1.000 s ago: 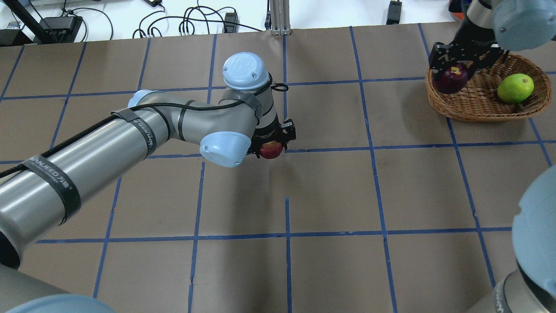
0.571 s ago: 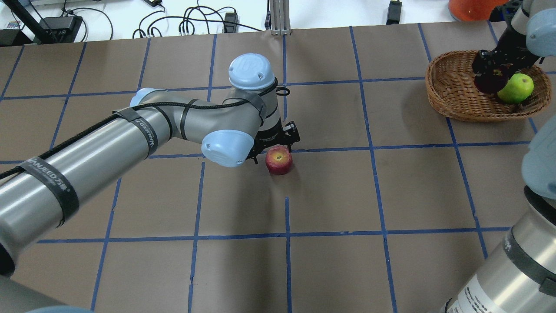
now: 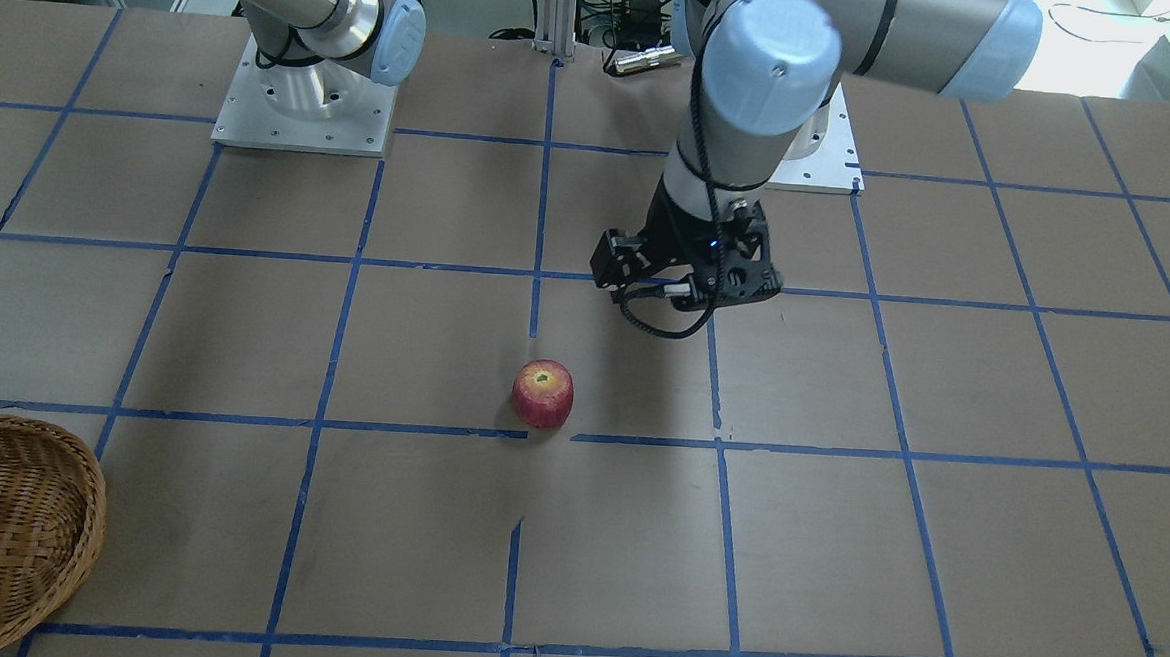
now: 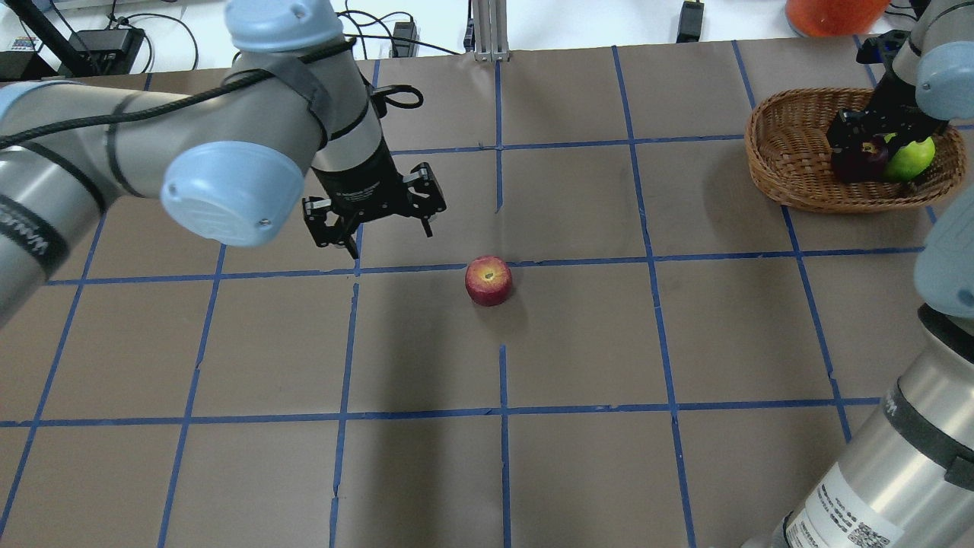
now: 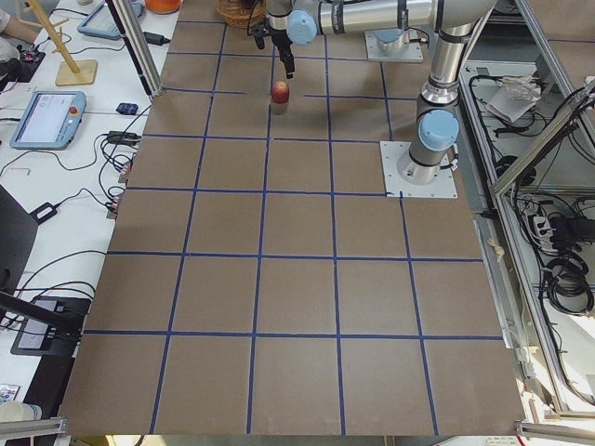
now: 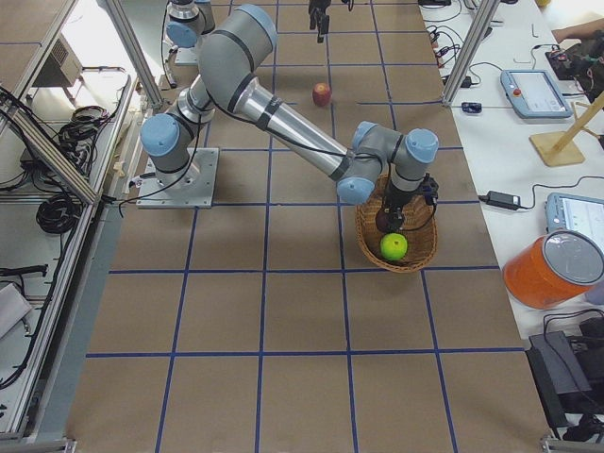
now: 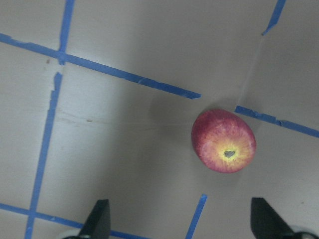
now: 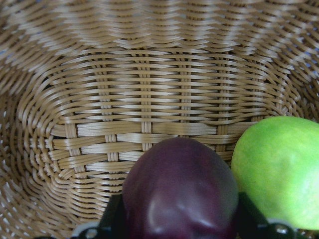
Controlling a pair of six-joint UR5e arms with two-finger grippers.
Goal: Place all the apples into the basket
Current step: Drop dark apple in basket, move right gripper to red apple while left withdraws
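The red apple [image 4: 488,280] stands stem end up on the brown table, also in the left wrist view [image 7: 224,141] and the front view [image 3: 543,393]. My left gripper [image 4: 373,217] is open and empty, raised to the left of the red apple and apart from it. The wicker basket [image 4: 784,144] sits at the far right. My right gripper [image 4: 867,144] is down inside it, opening around the dark purple apple [image 8: 179,189], with fingertips [image 8: 115,219] on both sides of it. The green apple [image 8: 276,169] lies in the basket right beside the purple one.
An orange container [image 4: 833,14] stands just beyond the basket at the table's far edge. Cables and power bricks [image 4: 335,42] lie past the far edge. Blue tape lines grid the table. The two arm base plates [image 3: 301,103] are at the robot's side.
My left gripper let go of the red apple on the table, then rose and pulled back to the left. My right gripper carried the purple apple over the rim, down beside the green apple.
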